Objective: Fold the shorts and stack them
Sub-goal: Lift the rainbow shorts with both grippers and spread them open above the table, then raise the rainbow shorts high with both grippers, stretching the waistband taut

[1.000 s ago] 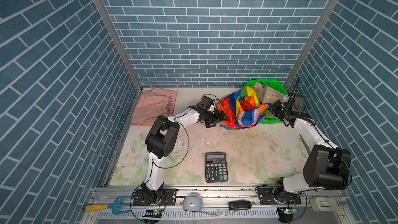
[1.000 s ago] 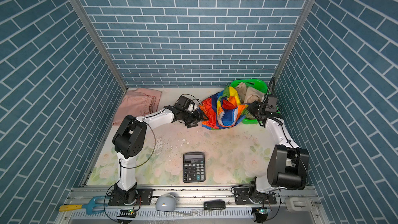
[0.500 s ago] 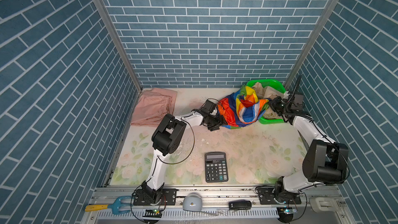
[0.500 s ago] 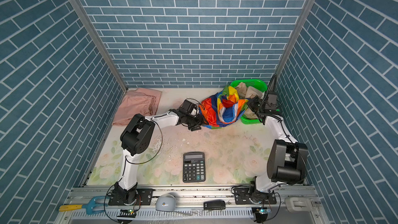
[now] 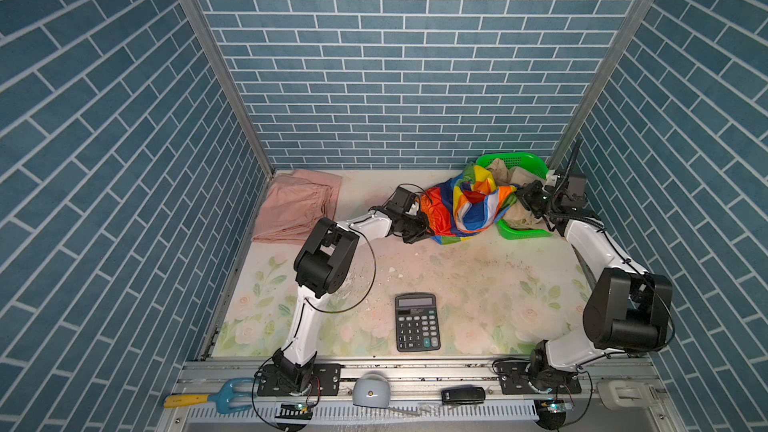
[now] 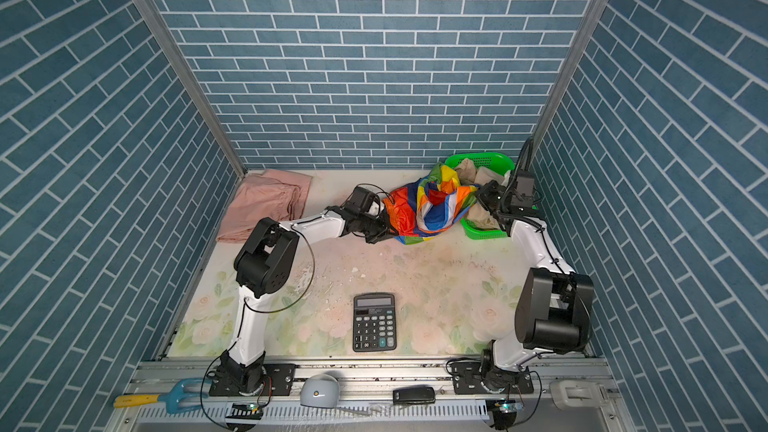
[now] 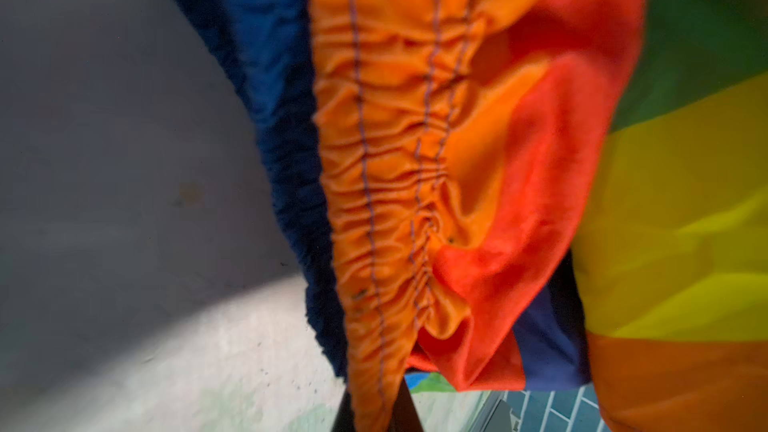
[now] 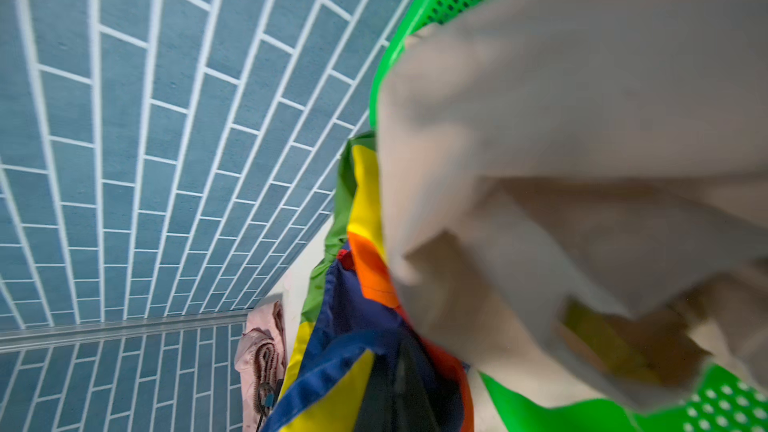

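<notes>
Both arms outstretched at striped shorts

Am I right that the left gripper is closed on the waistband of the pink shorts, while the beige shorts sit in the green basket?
Not quite: the left gripper is closed on the waistband of the rainbow-striped shorts, as the left wrist view shows; the pink shorts lie apart in the far left corner. The beige shorts do sit in the green basket.
</notes>
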`<state>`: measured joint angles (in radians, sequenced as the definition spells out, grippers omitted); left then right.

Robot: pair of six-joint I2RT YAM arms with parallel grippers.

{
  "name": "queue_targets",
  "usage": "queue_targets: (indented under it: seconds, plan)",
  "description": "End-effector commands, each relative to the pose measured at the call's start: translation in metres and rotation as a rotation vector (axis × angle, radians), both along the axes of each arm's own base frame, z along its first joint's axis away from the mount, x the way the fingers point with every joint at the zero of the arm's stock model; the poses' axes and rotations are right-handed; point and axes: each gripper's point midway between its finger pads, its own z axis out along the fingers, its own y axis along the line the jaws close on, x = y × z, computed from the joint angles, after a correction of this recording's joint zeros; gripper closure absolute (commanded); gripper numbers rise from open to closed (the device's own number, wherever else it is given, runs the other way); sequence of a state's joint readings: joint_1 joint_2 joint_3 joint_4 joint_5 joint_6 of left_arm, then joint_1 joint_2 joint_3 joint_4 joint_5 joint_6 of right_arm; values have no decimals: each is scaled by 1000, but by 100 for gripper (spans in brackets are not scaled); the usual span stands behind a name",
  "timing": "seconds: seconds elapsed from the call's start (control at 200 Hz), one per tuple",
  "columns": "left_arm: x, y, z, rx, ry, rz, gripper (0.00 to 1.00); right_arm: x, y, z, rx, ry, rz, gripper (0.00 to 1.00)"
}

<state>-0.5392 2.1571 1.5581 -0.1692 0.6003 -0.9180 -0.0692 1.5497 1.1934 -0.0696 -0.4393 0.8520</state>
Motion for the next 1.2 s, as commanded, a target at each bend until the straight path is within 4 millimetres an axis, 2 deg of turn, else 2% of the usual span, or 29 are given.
queue_targets:
  seconds: [0.0,0.095,0.18,0.32,0.4,0.49,0.6,0.735,0.825,0.89,0.97,1.12,1.195]
  plan:
    - [52,53,107,-67,-194,96,100,13,26,71,-1,-202,110,100]
    - [75,88,173,-91,-301,151,100,17,37,120,-1,-325,141,100]
    - [87,117,227,-98,-394,196,100,19,38,167,15,-449,136,100]
    - [101,158,298,-114,-517,269,100,15,34,230,37,-613,102,100]
    - [101,172,336,-155,-572,295,100,4,33,266,59,-713,96,100]
    - [90,179,376,-176,-652,300,100,-14,36,300,66,-812,112,100]
    - [75,186,406,-189,-717,303,100,-43,38,329,40,-913,129,100]
    - [63,201,428,-194,-765,327,100,-56,33,332,-12,-900,97,100]
    - [63,218,434,-187,-784,363,100,-48,28,319,-24,-838,69,100]
    - [71,233,428,-179,-769,397,100,-31,25,301,-17,-757,45,100]
    - [87,244,408,-175,-711,420,100,-4,23,272,19,-650,35,100]
    - [125,254,338,-191,-521,431,100,51,31,207,131,-473,54,100]
    - [139,254,308,-205,-458,434,100,73,39,183,186,-432,73,100]
